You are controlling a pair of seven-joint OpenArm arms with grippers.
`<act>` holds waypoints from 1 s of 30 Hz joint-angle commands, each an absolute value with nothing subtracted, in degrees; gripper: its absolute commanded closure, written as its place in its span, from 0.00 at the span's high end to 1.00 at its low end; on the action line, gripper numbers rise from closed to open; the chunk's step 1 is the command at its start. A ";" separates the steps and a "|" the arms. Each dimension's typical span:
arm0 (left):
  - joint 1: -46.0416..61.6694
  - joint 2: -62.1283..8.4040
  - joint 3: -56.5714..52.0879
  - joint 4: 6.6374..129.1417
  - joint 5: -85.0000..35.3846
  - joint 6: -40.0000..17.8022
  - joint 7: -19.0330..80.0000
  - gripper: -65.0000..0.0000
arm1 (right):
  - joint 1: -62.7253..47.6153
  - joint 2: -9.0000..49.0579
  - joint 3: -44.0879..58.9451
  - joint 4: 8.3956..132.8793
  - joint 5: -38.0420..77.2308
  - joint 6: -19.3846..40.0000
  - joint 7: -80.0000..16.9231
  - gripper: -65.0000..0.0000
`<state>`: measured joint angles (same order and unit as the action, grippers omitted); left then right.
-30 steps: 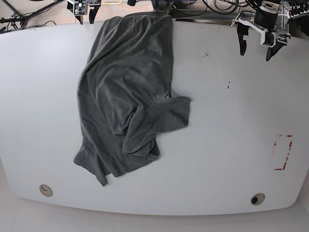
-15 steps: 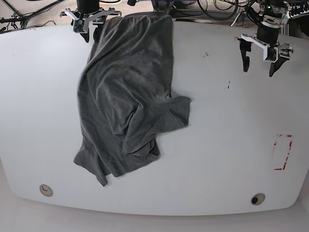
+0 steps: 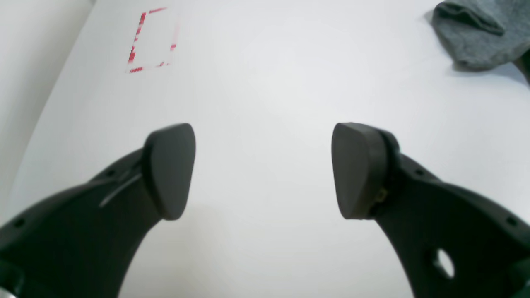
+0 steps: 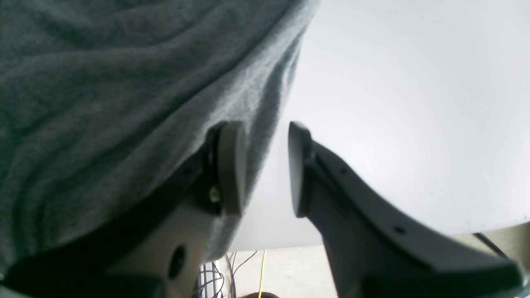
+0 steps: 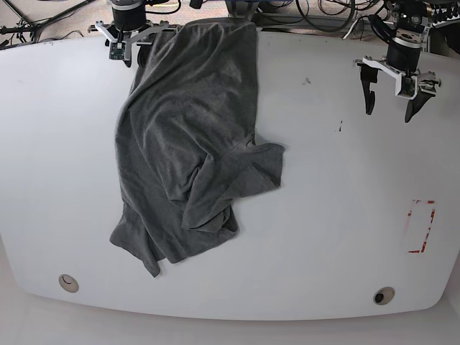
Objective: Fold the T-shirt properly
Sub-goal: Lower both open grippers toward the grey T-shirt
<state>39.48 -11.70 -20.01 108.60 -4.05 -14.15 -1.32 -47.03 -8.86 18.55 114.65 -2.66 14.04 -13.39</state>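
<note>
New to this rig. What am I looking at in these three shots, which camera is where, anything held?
A two-armed robot at a white table, meant to fold the crumpled dark heather-grey knit T-shirt. The base view looks down on the whole table; the other two cameras ride on the wrists and look past the fingers. The left gripper, on the base view's right, hangs wide open over bare table, with red tape corner marks beyond. The right gripper, at the shirt's far edge, has a gap between its fingers with the shirt's edge running behind it. No grip shows; nothing is held.

Robotics lab: white table (image 5: 323,215), cable tangle (image 5: 323,11) behind, red tape marker (image 5: 421,226).
</note>
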 commanded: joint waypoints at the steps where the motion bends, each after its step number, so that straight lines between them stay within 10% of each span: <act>1: 39.61 -12.34 -19.74 109.55 -4.48 -14.25 -2.91 0.74 | -47.99 -9.00 17.94 116.08 -2.35 14.07 -13.63 0.36; 11: 38.35 -11.85 -18.70 109.68 -4.29 -14.43 -2.46 0.75 | -48.07 -9.00 18.76 117.58 -1.62 14.01 -16.53 0.69; 30: 32.44 -9.20 -16.98 106.20 -3.97 -14.58 -0.99 0.75 | -41.40 -5.25 22.97 117.66 0.64 15.99 -24.79 0.83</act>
